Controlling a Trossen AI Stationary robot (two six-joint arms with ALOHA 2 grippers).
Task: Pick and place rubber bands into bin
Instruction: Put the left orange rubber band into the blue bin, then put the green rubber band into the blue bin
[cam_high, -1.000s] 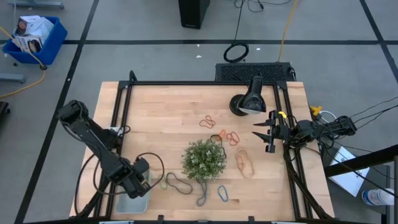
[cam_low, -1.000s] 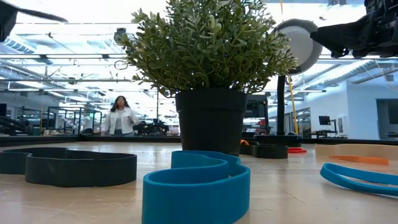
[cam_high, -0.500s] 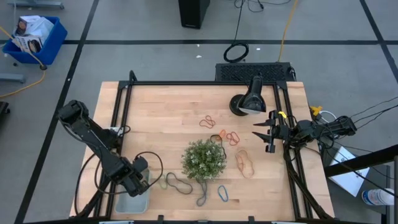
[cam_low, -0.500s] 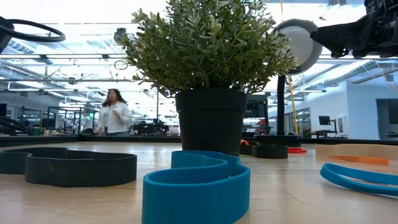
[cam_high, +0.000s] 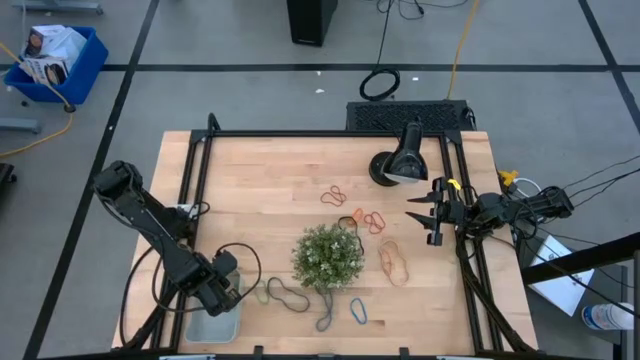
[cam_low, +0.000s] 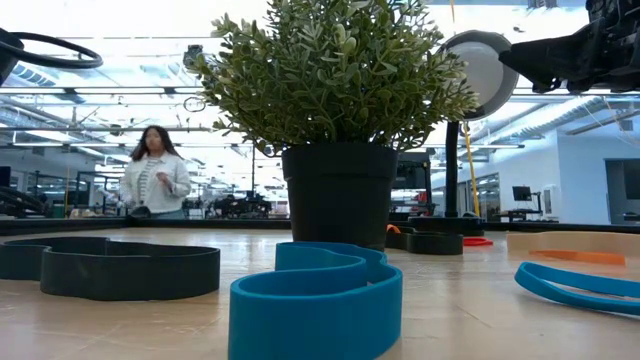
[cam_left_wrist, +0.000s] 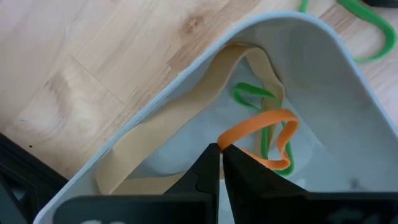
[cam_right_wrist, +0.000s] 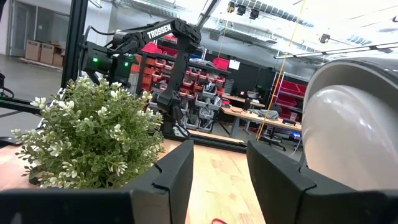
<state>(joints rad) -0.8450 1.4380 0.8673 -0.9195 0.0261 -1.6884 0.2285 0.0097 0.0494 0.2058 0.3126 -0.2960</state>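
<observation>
Over the last second the left gripper (cam_left_wrist: 221, 163) had barely shifted in the high view, staying over the bin (cam_high: 212, 325) at the lower left of the frame while its fingers (cam_left_wrist: 203, 177) began to part very slightly. In the left wrist view they were almost together, and an orange rubber band (cam_left_wrist: 266, 138) was at their tips inside the bin, beside a tan band (cam_left_wrist: 186, 118) and a green band (cam_left_wrist: 258, 106); whether the tips were touching the orange one was unclear. That looked like a drop about to be made, one more band to be delivered.

The right gripper (cam_high: 428, 213) waited at the right of the frame, fingers apart and empty. More rubber bands (cam_high: 372, 220) lay loose on the worktop (cam_high: 270, 180) around the plant (cam_high: 327, 257).
</observation>
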